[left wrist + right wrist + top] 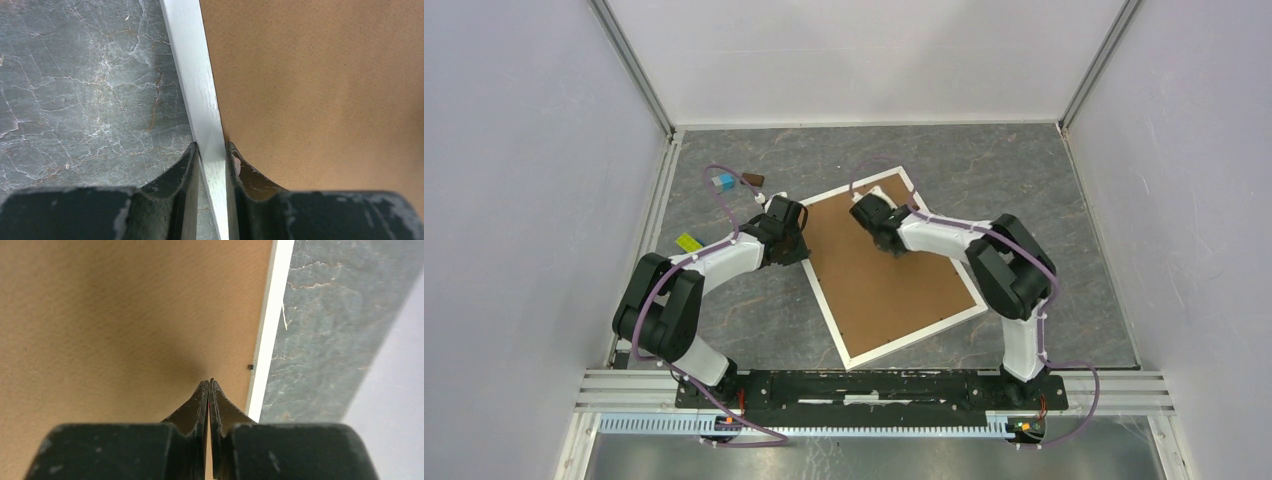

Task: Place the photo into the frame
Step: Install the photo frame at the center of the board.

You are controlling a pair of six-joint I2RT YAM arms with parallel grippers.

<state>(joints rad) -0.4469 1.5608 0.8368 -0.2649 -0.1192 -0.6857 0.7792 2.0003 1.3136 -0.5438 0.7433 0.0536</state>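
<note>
From above: frame (914, 339) flat, askew on the table (744, 310), board (884, 285) inside, open room all round (walls (524, 200) well apart), both arms elbowed inward. Left wrist: left gripper (212, 150) pinched narrow on the frame's rail. Right wrist: right gripper (208, 385) closed, empty, tips at the board near the rim.

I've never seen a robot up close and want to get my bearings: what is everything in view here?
frame: one, white, lying tilted mid-table
backing board: one, brown, inside the frame
blue-and-white item: one, small, far left of the table
brown item: one, small, just right of the blue-and-white item
yellow-green item: one, small, beside the left arm
table: one, dark grey marbled, under everything
left gripper: one, black, shut on the frame's left edge
right gripper: one, black, shut, tips over the backing board
left arm, right arm: two, white and black, purple cables
</note>
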